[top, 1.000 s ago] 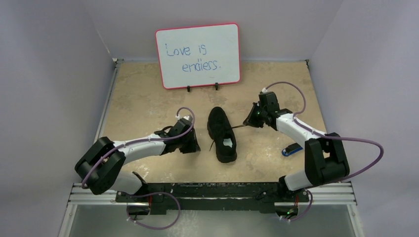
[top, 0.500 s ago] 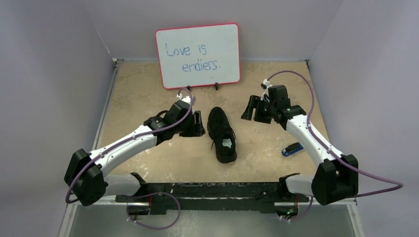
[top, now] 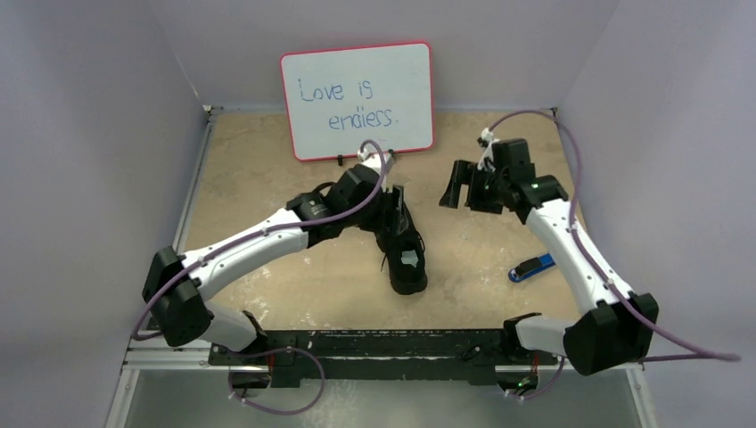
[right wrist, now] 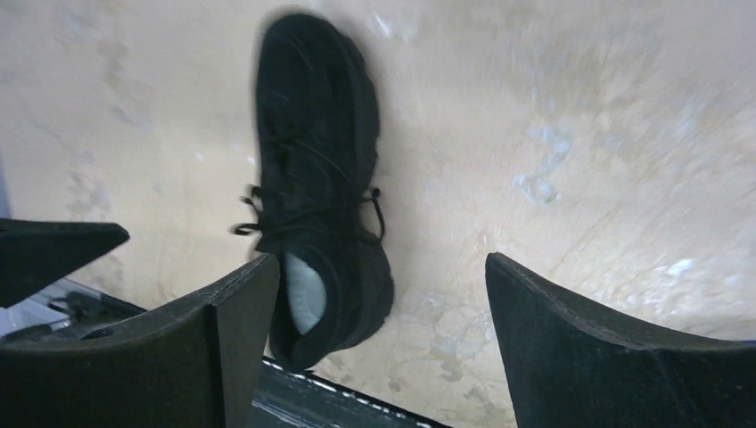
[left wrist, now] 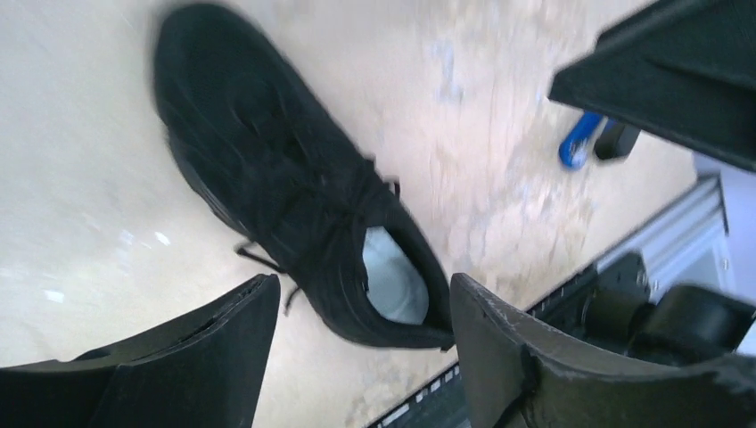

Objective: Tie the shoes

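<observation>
The black shoe (top: 406, 254) lies mid-table, heel toward the arms, its pale grey inner sole showing. Its thin black laces (right wrist: 267, 218) cross the tongue, with short ends sticking out on both sides. My left gripper (top: 392, 201) hovers open above the toe end and covers it from above. In the left wrist view the shoe (left wrist: 294, 178) lies below the left gripper (left wrist: 361, 290), which holds nothing. My right gripper (top: 460, 185) hangs open in the air to the right of the shoe. The right wrist view shows the right gripper (right wrist: 382, 267) empty above the shoe (right wrist: 316, 178).
A whiteboard (top: 357, 98) with handwriting stands at the back of the table. A small blue-and-black stick gadget (top: 530, 266) lies at the right front, also seen as the gadget (left wrist: 579, 143) in the left wrist view. Walls close in on the left, right and back.
Both grippers have opened and let go of the lace ends. The left arm swung up and right over the toe. The right arm lifted up and back from the shoe.
</observation>
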Robot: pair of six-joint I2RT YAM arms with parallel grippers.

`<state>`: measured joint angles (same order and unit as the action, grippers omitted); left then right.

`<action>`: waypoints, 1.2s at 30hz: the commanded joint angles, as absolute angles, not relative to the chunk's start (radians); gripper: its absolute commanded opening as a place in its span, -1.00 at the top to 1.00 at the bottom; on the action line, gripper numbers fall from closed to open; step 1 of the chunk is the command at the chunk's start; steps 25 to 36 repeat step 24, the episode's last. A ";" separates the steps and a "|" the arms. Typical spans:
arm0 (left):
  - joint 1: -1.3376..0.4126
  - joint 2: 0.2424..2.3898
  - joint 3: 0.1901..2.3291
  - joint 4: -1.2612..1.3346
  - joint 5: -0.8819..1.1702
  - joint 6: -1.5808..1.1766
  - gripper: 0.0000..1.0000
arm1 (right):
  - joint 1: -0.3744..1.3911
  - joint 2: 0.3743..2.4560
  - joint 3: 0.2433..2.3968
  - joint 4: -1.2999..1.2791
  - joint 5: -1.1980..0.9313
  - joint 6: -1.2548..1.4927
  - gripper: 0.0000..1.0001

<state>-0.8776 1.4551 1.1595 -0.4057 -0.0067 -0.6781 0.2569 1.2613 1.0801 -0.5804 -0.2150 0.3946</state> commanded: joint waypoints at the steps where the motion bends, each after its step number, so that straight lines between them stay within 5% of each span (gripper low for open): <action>1: -0.875 1.280 1.445 -0.516 -0.329 -0.535 -0.42 | 0.256 1.124 1.391 -0.764 -0.112 0.327 -0.77; 8: -0.876 1.161 1.735 -0.668 -0.778 -0.464 -0.46 | 0.256 1.034 1.817 -0.937 0.057 0.321 -0.98; 15: -0.875 1.030 1.767 -0.627 -0.909 -0.416 -0.38 | 0.255 1.068 2.094 -1.037 0.206 0.330 -0.98; 36: -0.874 1.037 1.790 -0.645 -0.907 -0.393 -0.34 | 0.256 1.084 2.067 -1.061 0.260 0.373 -0.98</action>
